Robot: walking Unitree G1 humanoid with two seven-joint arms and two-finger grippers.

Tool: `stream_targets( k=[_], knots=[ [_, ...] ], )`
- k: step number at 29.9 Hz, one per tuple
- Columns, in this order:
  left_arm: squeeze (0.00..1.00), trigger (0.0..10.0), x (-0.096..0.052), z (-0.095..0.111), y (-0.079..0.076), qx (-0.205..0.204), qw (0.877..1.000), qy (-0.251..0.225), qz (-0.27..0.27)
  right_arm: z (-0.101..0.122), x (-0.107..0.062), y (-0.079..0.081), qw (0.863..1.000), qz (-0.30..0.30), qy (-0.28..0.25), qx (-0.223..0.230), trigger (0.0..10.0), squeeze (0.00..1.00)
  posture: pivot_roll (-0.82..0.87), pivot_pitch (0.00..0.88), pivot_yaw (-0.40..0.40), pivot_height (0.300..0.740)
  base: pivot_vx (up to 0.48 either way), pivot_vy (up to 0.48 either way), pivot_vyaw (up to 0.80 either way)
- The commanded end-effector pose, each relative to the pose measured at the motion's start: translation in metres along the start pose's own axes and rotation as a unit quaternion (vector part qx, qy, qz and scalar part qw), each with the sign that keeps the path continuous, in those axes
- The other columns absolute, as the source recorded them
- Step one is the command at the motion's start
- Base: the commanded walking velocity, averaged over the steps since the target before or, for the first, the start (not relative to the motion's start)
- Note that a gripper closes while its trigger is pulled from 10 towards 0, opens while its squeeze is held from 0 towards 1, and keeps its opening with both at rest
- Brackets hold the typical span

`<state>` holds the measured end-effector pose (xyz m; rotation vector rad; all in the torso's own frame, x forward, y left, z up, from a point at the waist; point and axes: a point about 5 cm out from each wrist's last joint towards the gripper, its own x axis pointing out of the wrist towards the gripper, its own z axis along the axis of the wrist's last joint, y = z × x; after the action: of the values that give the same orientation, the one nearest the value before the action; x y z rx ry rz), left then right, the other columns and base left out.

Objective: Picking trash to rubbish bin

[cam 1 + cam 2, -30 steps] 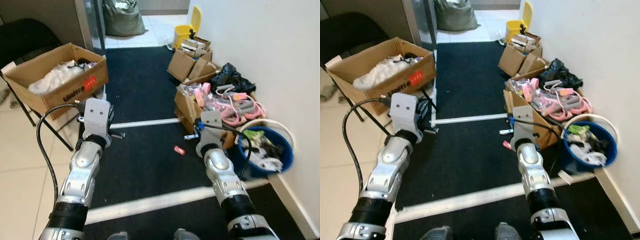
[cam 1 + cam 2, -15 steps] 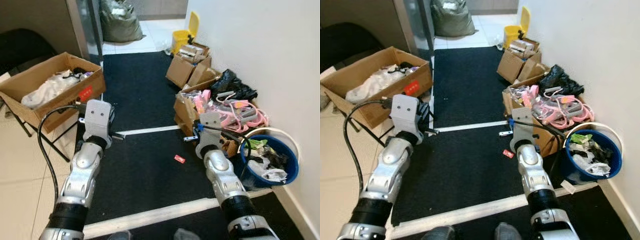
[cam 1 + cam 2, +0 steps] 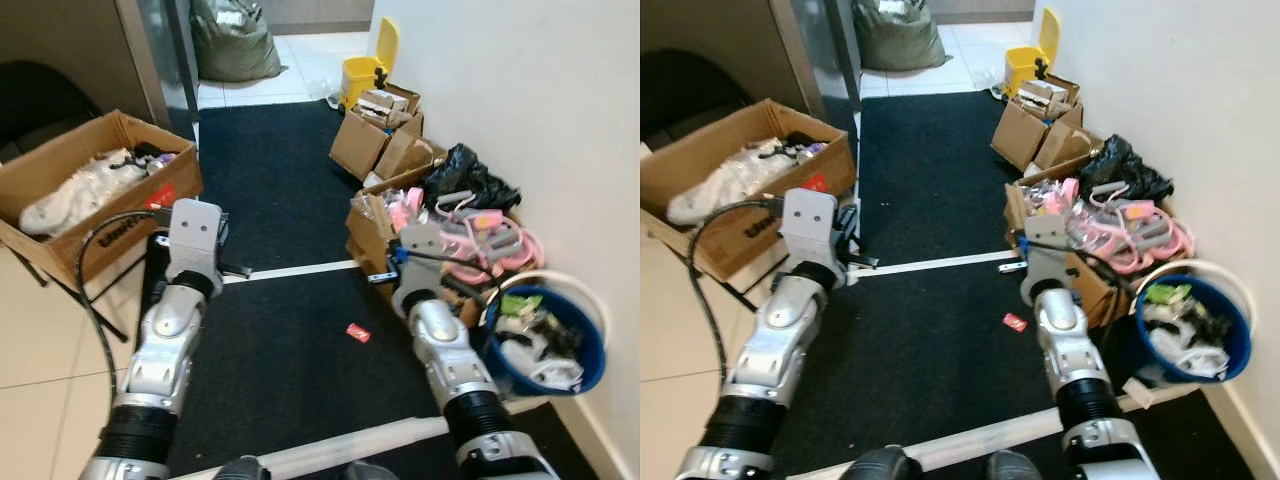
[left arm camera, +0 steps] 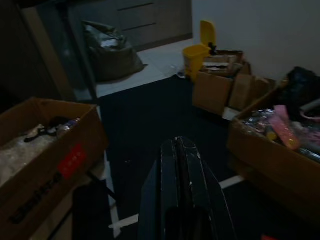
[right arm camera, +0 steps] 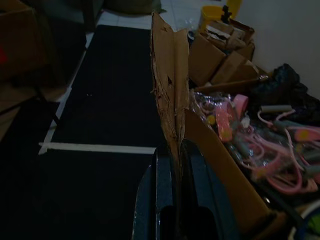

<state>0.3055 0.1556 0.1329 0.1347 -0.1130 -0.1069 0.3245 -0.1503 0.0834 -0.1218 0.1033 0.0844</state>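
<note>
A small red scrap of trash [image 3: 357, 333] lies on the black carpet between my two arms. The rubbish bin [image 3: 583, 362], a blue bucket with a white rim, stands against the right wall and holds mixed waste. My right arm [image 3: 440, 340] reaches forward between the scrap and the bin. Its gripper [image 5: 174, 150] is shut, and a cardboard flap [image 5: 167, 75] is held between the fingertips. My left arm [image 3: 175, 320] is held out over the carpet's left edge, its gripper [image 4: 179, 142] shut and empty.
A cardboard box of pink items [image 3: 372, 225] sits just ahead of my right wrist, with a black bag [image 3: 465, 175] behind it. A big box of white cloth [image 3: 90, 190] stands at the left. Small boxes [image 3: 375, 140], a yellow bin [image 3: 365, 65] and a grey sack [image 3: 228, 40] lie further off.
The whole view has shifted: the red scrap, bin and boxes have slid lower in the picture as the camera moved. Both arms keep the same pose.
</note>
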Motion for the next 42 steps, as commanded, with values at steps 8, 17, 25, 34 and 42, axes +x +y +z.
stream_targets(
  k=[8,17,25,34,42],
  knots=[
    [0.0,10.0,-0.002,-0.003,-0.003,0.0,1.0,0.007,-0.001,-0.001,0.0,-0.004,1.0,-0.001,0.002,-0.008,10.0,0.0,0.07,0.029,-0.018,0.74,0.331,0.0,0.0],
    [0.0,10.0,-0.002,-0.003,-0.002,0.0,1.0,0.007,-0.001,0.0,0.001,-0.001,1.0,0.004,0.0,-0.009,10.0,0.0,0.07,0.028,-0.018,0.74,0.329,0.0,0.0],
    [0.0,10.0,-0.002,-0.002,-0.001,0.002,1.0,0.006,-0.002,-0.001,0.0,0.001,1.0,0.007,0.0,-0.008,10.0,0.0,0.07,0.027,-0.012,0.74,0.33,0.0,0.0],
    [0.0,10.0,0.006,0.005,0.006,0.01,1.0,-0.006,-0.009,-0.002,0.0,0.002,1.0,0.009,-0.001,-0.006,10.0,0.0,0.08,0.028,-0.013,0.74,0.33,0.0,0.0],
    [0.0,10.0,0.038,0.041,0.061,0.065,0.997,-0.048,0.018,-0.001,0.0,0.001,1.0,0.008,-0.002,-0.005,10.0,0.0,0.08,0.026,-0.008,0.74,0.33,0.0,0.0]
  ],
)
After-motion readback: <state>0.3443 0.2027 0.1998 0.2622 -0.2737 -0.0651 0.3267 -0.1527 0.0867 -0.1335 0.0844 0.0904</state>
